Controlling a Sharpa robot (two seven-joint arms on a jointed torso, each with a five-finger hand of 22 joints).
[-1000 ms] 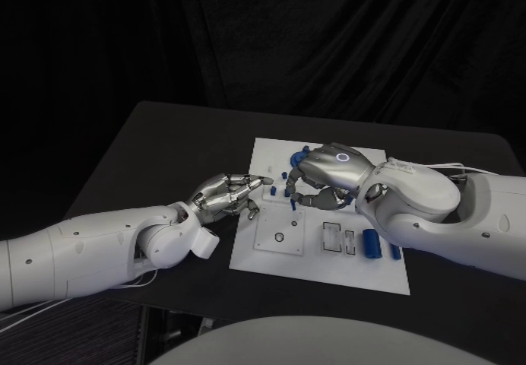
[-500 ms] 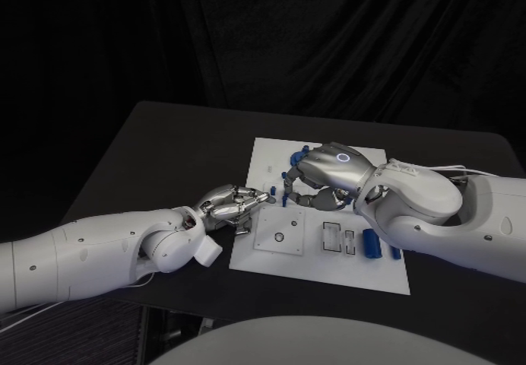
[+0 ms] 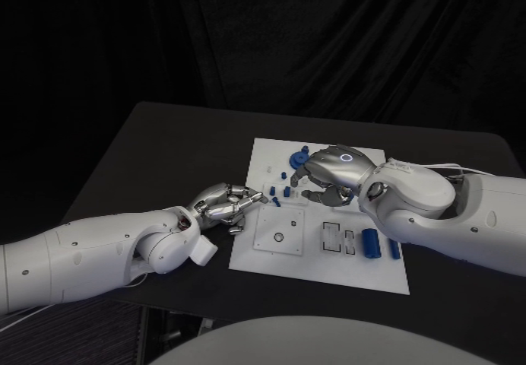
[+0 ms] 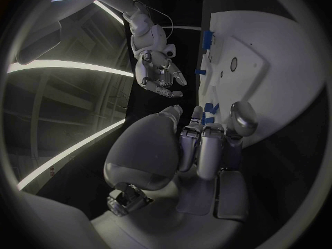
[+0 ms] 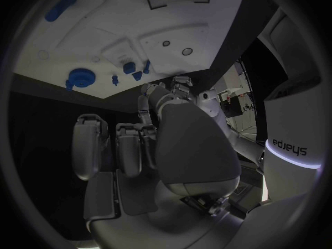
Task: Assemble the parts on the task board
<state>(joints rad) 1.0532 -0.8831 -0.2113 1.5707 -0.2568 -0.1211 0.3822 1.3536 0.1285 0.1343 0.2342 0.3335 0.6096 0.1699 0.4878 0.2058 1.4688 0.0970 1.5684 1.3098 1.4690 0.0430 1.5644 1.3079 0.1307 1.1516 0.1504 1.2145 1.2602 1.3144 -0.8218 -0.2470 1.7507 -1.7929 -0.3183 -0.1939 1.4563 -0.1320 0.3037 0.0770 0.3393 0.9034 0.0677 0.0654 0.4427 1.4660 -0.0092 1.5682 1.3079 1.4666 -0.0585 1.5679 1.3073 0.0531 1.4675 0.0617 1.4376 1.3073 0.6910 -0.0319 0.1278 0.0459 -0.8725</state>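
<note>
The board (image 3: 329, 262) lies in the middle of the table (image 3: 153, 144), its long side running near to far. The small blue pegs (image 3: 280, 192) stand in a cluster on its left-middle part, with a round blue part (image 3: 298, 160) beyond them at the far edge and a blue cylinder (image 3: 372, 243) lying on the near right, its long axis near to far.

The right hand (image 3: 329, 176) hovers over the far middle of the board, just right of the pegs and the round part, fingers curled downward; its wrist view shows the fingers drawn in with nothing between them. The left hand (image 3: 228, 205) sits at the board's left edge, just left of the pegs, fingers bunched toward them. Whether it pinches a peg I cannot tell; something small and blue shows near its fingertips (image 4: 197, 113) in the left wrist view.

The pegs lie between the 2 hands, to the right of the left hand and to the left of the right. I judge both about equally near, so either could reach them with a short sideways move.
</note>
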